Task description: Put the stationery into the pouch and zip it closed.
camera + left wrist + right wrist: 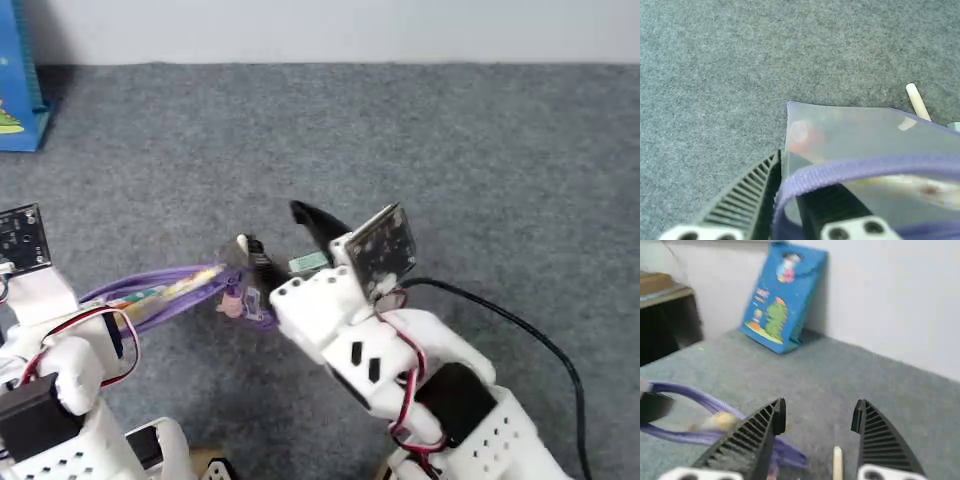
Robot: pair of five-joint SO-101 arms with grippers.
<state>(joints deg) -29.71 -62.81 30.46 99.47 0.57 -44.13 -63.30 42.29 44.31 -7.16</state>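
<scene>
Left gripper (785,190), closest to the lens in its wrist view: ribbed black fingers pressed together on the purple trim of the pouch (855,135), pinching the edge. Pouch is clear plastic with a purple woven border, one corner lying on the grey carpet (715,75); blurry reddish and yellowish contents show through the wall, can't tell what they are. A pale stick (916,101) lies on the carpet just beyond the pouch's far edge, outside it. In the high view the pouch (165,290) sits lower left of centre, stretched between the two arms, with coloured items inside. The right arm's white body is just to the right of the pouch's right end there; one black finger (312,222) pokes out above it. A black cable (520,320) runs off to lower right. Right gripper (820,410) has its fingers partly open and nothing between them, hanging over the pale stick (838,463), with the pouch (685,412) just beside it. A blue bag (782,295) leans on the white wall (890,290); in the high view it sits at the upper left edge (15,85).
</scene>
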